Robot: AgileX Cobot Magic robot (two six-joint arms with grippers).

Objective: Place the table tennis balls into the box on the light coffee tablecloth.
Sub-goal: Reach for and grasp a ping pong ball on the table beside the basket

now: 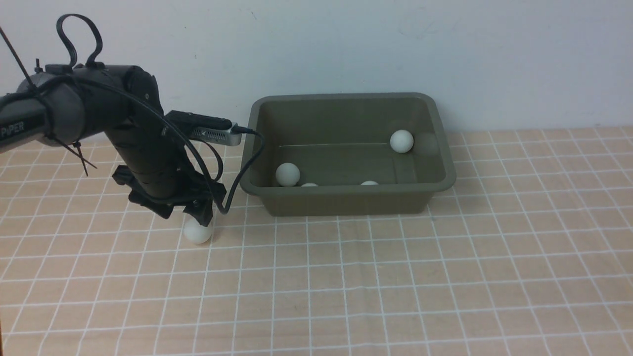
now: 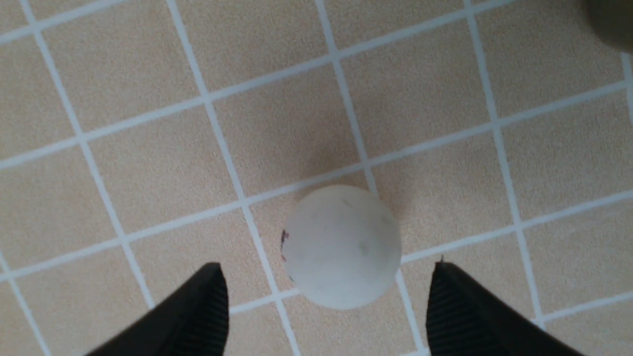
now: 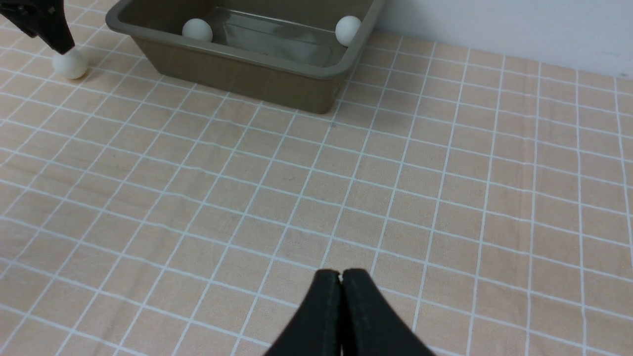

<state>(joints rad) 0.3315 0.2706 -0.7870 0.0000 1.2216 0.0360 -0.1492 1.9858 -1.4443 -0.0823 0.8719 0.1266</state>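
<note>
Pickup step, apparently. Left tool, jaws spread, hangs just above the loose ball on the tablecloth, near the box, which holds four visible balls. Right tool is closed and empty. Next move likely calls for descending, clamping gently, then carrying the ball into the box.

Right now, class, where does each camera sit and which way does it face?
Front: between the arms, facing forward at the box and wall; left arm shows.
Left wrist: on that arm, looking down past the open left gripper at the loose ball.
Right wrist: above the tablecloth, facing the box; shut right gripper shows.
Shared: all three show that ball.
</note>
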